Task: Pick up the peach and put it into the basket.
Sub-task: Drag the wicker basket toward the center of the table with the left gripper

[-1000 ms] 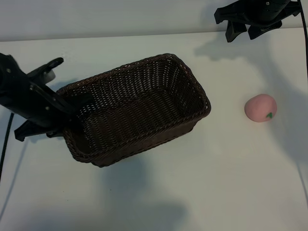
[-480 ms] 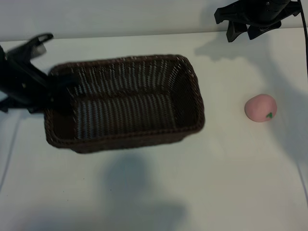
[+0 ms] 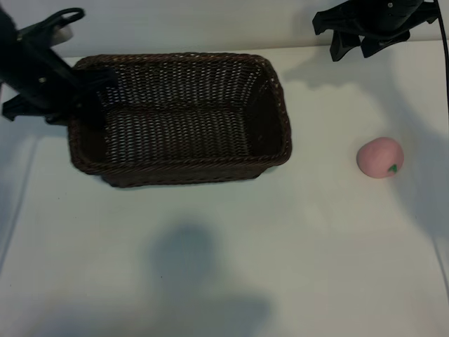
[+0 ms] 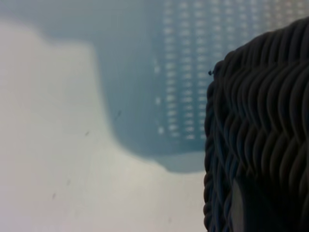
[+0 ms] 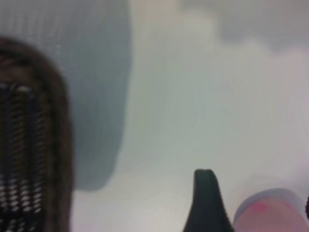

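Observation:
The dark brown wicker basket (image 3: 175, 163) hangs lengthwise in the air over the back left of the white table. My left gripper (image 3: 83, 90) is shut on the rim of its left end. In the left wrist view the weave (image 4: 260, 125) fills one side, with one of the fingers (image 4: 236, 208) pressed against it. The pink peach (image 3: 379, 157) sits alone on the table to the right, well apart from the basket. My right gripper (image 3: 351, 49) hangs open at the back right, behind the peach. The right wrist view shows a dark fingertip (image 5: 205, 198) beside the peach (image 5: 270, 215), and the basket (image 5: 29, 145) farther off.
The table's (image 3: 231, 267) back edge runs just behind the basket and the right gripper. A black cable (image 3: 445, 56) hangs along the right side. The basket's latticed shadow (image 4: 193, 87) falls on the table next to it.
The left gripper has swung the basket from a diagonal pose towards the back left, so it now hangs parallel to the table's back edge. The peach and the right gripper stayed put.

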Tool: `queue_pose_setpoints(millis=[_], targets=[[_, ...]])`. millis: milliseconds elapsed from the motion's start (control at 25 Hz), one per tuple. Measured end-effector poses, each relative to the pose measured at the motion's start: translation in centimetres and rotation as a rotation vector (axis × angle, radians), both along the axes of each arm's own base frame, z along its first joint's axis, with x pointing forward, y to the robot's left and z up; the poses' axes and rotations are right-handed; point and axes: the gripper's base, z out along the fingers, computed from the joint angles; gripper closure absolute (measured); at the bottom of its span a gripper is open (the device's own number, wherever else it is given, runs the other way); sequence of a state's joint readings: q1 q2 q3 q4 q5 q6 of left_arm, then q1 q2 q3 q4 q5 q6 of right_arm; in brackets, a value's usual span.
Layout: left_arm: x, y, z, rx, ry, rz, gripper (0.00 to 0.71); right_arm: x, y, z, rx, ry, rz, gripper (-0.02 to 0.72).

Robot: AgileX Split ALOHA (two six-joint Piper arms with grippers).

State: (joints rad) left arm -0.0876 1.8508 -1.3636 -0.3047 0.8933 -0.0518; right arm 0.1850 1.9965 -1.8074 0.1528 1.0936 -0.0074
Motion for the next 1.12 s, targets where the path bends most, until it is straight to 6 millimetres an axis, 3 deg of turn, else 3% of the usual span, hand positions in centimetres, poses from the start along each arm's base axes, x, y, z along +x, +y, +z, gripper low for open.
queue_pose_setpoints(millis=[280, 560, 1120], targets=[[2.6, -3.5, -2.1, -0.007, 0.023, -0.057, 0.533, 0.0, 0.0, 0.0, 0.000, 0.000, 0.000, 0.218], [3.3, -5.4, -3.8, -0.029, 0.047, -0.044, 0.537, 0.0, 0.0, 0.0, 0.001, -0.004, -0.001, 0.218], [3.4, -6.2, -5.0, -0.043, 0.079, -0.036, 0.545, 0.1, 0.0, 0.0, 0.001, -0.007, -0.001, 0.219]])
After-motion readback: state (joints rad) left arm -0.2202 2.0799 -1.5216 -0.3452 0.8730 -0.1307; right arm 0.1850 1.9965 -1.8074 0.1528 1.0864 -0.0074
